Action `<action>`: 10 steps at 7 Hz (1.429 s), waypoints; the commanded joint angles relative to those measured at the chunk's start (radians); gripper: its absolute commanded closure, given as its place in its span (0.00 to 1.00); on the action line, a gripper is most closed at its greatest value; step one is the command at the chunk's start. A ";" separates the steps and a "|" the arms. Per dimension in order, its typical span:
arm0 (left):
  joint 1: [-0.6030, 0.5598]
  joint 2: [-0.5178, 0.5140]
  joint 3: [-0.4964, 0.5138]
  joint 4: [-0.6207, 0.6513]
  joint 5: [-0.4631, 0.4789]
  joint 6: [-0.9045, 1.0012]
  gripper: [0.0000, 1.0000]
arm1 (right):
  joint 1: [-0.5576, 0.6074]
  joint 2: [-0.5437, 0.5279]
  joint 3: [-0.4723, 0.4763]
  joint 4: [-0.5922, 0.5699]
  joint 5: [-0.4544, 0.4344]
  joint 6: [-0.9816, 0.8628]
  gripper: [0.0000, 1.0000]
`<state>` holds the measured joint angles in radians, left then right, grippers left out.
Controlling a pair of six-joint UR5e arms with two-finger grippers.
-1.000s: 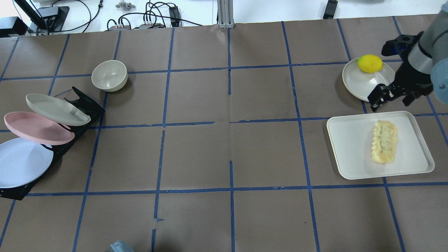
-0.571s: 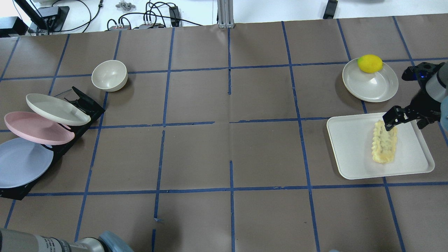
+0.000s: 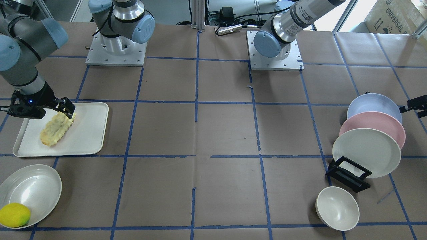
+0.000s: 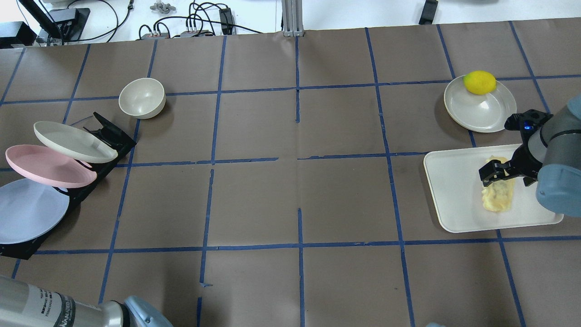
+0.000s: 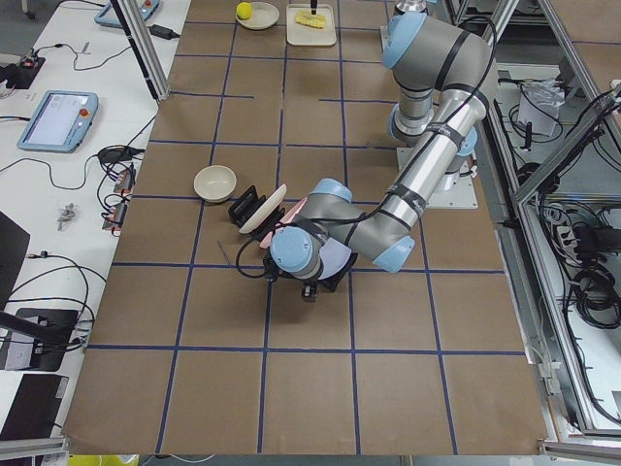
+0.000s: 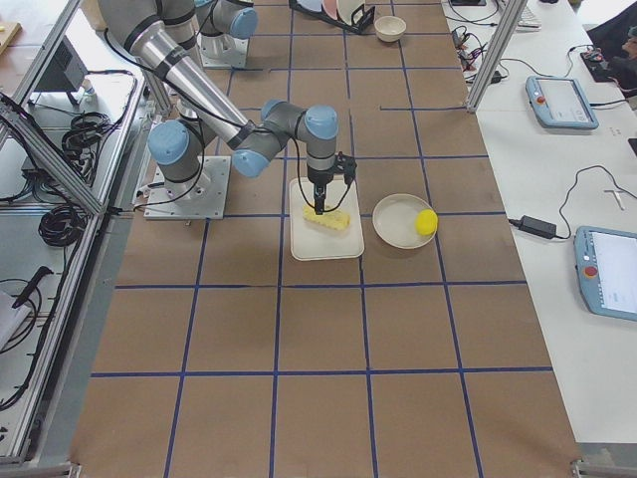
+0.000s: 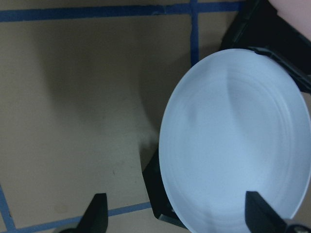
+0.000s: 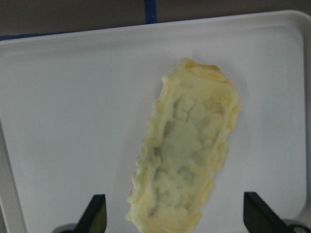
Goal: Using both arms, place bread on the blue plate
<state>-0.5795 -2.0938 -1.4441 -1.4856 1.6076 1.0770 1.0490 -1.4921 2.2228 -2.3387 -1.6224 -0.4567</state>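
Pale bread [image 4: 498, 200] flat on white tray [image 4: 454, 190]; blue plate [image 4: 27, 211] tilted in black rack [image 4: 113, 136]

The near right arm [image 6: 267, 134] bends out from its base and down over a white tray [image 6: 323, 245]; its right gripper [image 6: 319, 207] points straight down at the bread [image 6: 338, 221], which lies across the tray's middle; whether the fingertips touch the bread cannot be told here, nor how the jaws stand. Just beside the tray sits a pale dish [image 6: 394, 225] with a lemon [image 6: 426, 221] at its outer rim. At the far end stand a small bowl [image 6: 389, 27], some plates [image 6: 350, 10] cut by the frame's edge, and the left arm [image 6: 231, 16].
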 commanded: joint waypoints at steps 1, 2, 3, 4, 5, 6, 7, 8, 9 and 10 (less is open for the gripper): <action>-0.005 -0.058 0.010 -0.005 0.002 0.004 0.05 | 0.000 0.076 0.006 -0.094 0.010 0.001 0.01; -0.005 -0.060 -0.001 -0.008 -0.001 -0.008 0.08 | -0.001 0.105 0.006 -0.129 0.010 -0.002 0.01; -0.006 -0.061 0.007 -0.018 -0.002 -0.009 0.23 | -0.001 0.107 0.006 -0.129 0.010 -0.003 0.01; -0.010 -0.061 0.008 -0.033 -0.003 -0.012 0.37 | -0.001 0.104 0.006 -0.129 0.010 -0.031 0.05; -0.010 -0.061 -0.004 -0.045 -0.021 -0.015 0.37 | -0.003 0.102 0.006 -0.131 0.009 -0.052 0.31; -0.010 -0.061 0.002 -0.053 -0.021 -0.025 0.45 | -0.001 0.102 0.006 -0.130 0.007 -0.054 0.59; -0.010 -0.063 0.010 -0.064 -0.018 -0.026 0.85 | -0.001 0.102 0.006 -0.128 0.009 -0.057 0.91; -0.010 -0.061 0.014 -0.064 -0.020 -0.026 0.95 | -0.001 0.099 0.005 -0.128 0.007 -0.071 0.97; -0.010 -0.061 0.019 -0.064 -0.018 -0.026 0.97 | 0.000 0.084 -0.002 -0.114 -0.005 -0.069 0.98; -0.010 -0.061 0.019 -0.064 -0.014 -0.026 0.97 | 0.009 0.037 -0.008 -0.073 -0.004 -0.065 0.97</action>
<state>-0.5891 -2.1554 -1.4274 -1.5486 1.5899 1.0510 1.0510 -1.4137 2.2220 -2.4476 -1.6230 -0.5235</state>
